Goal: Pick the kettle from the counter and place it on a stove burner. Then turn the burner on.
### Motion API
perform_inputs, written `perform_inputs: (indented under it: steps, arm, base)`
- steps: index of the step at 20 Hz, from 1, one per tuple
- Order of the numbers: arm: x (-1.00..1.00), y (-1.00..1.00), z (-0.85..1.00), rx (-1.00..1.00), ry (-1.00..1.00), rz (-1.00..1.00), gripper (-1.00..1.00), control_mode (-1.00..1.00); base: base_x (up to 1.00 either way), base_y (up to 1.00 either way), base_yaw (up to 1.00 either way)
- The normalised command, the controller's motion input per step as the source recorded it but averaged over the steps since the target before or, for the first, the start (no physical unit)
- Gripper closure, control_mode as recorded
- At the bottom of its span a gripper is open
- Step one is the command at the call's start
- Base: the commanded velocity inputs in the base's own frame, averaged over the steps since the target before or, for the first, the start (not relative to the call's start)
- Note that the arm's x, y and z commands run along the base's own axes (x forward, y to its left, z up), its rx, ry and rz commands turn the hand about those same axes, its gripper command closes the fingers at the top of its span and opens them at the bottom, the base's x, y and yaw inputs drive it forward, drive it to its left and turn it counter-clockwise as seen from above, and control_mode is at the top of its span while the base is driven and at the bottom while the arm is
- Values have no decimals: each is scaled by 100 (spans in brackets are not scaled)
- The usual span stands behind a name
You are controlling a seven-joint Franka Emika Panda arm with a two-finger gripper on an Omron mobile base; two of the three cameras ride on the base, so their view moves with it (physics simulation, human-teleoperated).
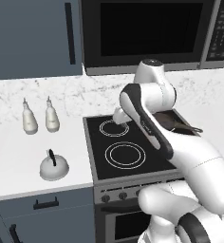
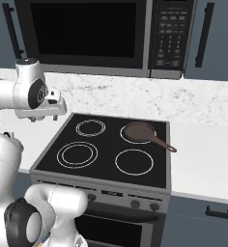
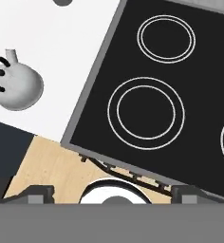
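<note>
Kettle point(image 1: 54, 167) rests upright on counter point(image 1: 14, 156), left of cooktop, ungrasped | gripper point(image 3: 112, 192) poised high over stove burner point(image 3: 145, 113), surveying | jaws parted, empty

Kettle point(image 1: 53, 167) on counter point(image 1: 19, 156), left of cooktop point(image 1: 128, 147); bottles point(image 1: 39, 116) behind.

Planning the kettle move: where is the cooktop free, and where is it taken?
The large double-ring burner at front left, the smaller one behind it and the front right ring are bare. The frying pan takes the back right.
</note>
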Motion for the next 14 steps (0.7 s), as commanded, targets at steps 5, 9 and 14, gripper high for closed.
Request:
perform_inputs:
  steps: [5,9,14]
  arm:
    - [-30,100,-25,-4,0,18,-100,-100]
    - [-21,100,-36,-1,0,14,-100,-100]
    - [-7,100,-33,0,0,9,-100,-100]
  base:
    - [0,0,0]
    - [0,0,0]
    - [0,0,0]
